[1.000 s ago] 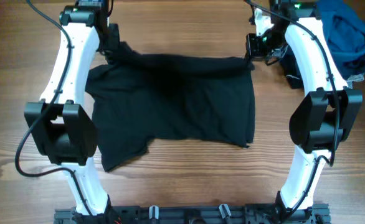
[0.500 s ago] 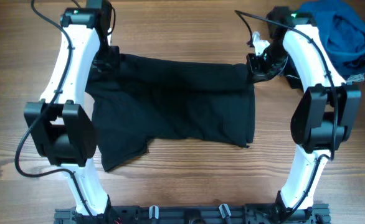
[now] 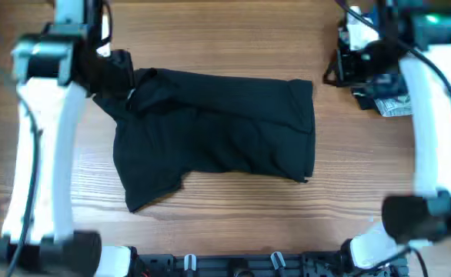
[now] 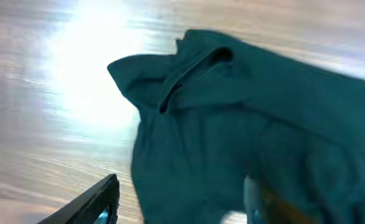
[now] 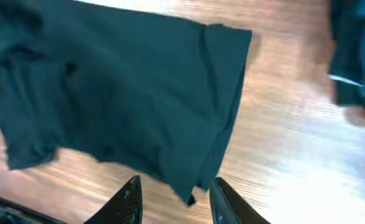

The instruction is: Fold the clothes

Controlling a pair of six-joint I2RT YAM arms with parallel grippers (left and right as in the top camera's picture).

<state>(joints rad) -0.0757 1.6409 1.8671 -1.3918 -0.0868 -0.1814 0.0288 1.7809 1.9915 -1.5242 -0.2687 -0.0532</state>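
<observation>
The left pincer [image 4: 181, 186] stands open by the bunched far-left corner of the shirt, holding nothing. The right pincer [image 5: 177, 186] is open too, and empty, near the shirt's right edge. The black T-shirt [image 3: 218, 127] lies in the middle of the wooden table [image 3: 233, 223], folded over on itself, with one sleeve sticking out at the near left. A blue garment [image 5: 357, 56] lies apart from it, off to the right.
</observation>
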